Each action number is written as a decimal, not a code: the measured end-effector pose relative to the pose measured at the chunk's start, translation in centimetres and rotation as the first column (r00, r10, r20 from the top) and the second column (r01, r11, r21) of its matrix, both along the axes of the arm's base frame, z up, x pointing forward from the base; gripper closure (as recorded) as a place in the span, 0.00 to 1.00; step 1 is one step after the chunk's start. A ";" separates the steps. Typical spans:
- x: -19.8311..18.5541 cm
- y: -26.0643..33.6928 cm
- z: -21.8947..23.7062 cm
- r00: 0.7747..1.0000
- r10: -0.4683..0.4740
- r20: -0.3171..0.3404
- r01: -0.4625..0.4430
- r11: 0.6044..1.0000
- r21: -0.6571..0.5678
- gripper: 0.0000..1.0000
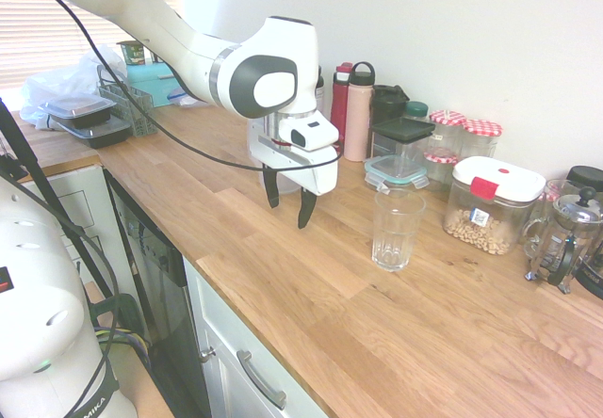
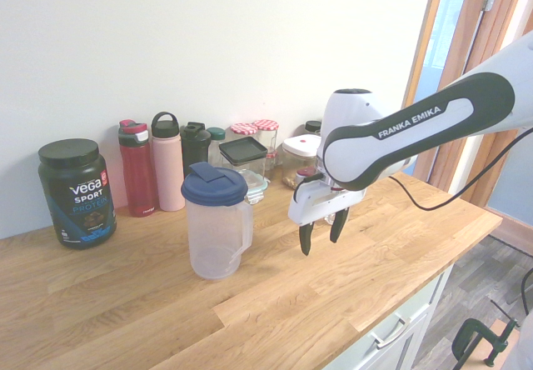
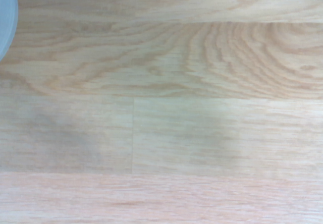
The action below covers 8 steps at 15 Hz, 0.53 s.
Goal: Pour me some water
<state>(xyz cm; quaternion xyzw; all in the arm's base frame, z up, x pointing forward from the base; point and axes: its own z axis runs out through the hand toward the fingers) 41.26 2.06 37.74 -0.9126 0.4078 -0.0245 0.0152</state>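
Observation:
A clear plastic jug [image 2: 216, 228] with a dark blue lid [image 2: 214, 184] stands upright on the wooden counter [image 2: 275, 303]. In the first exterior view the arm's hand hides most of it. An empty ribbed drinking glass [image 1: 397, 228] stands on the counter to the other side of the hand. My gripper [image 1: 287, 209] [image 2: 321, 243] hangs fingers-down above the bare wood between jug and glass, open and holding nothing. The wrist view shows wood grain and a pale curved edge [image 3: 5, 22] at one corner. Whether the jug holds water I cannot tell.
Along the wall stand a red bottle [image 2: 137, 170], a pink bottle [image 2: 168, 163], a black tub [image 2: 77, 193], several jars [image 1: 462, 136], a lidded box of nuts [image 1: 490, 203] and a French press [image 1: 565, 239]. Food containers [image 1: 89, 117] sit at the far end. The counter's front edge [image 1: 254, 314] is close.

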 end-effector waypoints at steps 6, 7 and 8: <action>-2.1 3.5 5.9 0.994 0.067 0.090 -0.067 0.998 0.003 0.00; -3.5 5.0 8.0 0.989 0.091 0.118 -0.091 0.996 0.002 0.00; -5.0 6.8 10.1 0.982 0.118 0.149 -0.119 0.993 -0.001 0.00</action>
